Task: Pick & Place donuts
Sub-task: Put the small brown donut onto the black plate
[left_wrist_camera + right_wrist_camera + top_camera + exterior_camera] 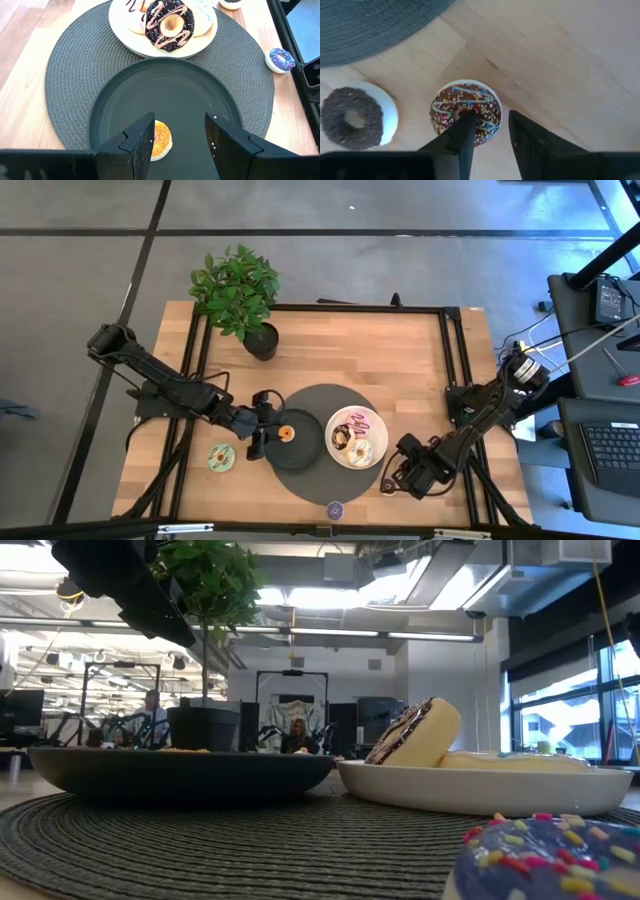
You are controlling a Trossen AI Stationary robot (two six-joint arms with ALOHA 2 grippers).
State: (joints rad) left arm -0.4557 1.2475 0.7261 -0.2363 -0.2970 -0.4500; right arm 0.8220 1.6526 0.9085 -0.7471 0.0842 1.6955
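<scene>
Both grippers sit over mini donuts, neither one grasping.

Your left gripper (180, 145) hovers released over the dark grey plate (303, 448), fingers spread, with the orange mini donut (161, 140) lying on the plate just inside one finger. Your right gripper (487, 137) hangs over the desk (400, 350) at 4 o'clock from the round mat (325, 396), fingers parted above a brown sprinkled mini donut (466, 112); a chocolate mini donut (353, 118) lies beside it. The white plate (372, 456) at 3 o'clock of the dark plate carries the chocolate-iced donut (169, 25) and other iced donuts. The green donut (221, 457) lies on the desk at 9 o'clock of the mat, the purple mini donut (335, 509) at 6 o'clock.
</scene>
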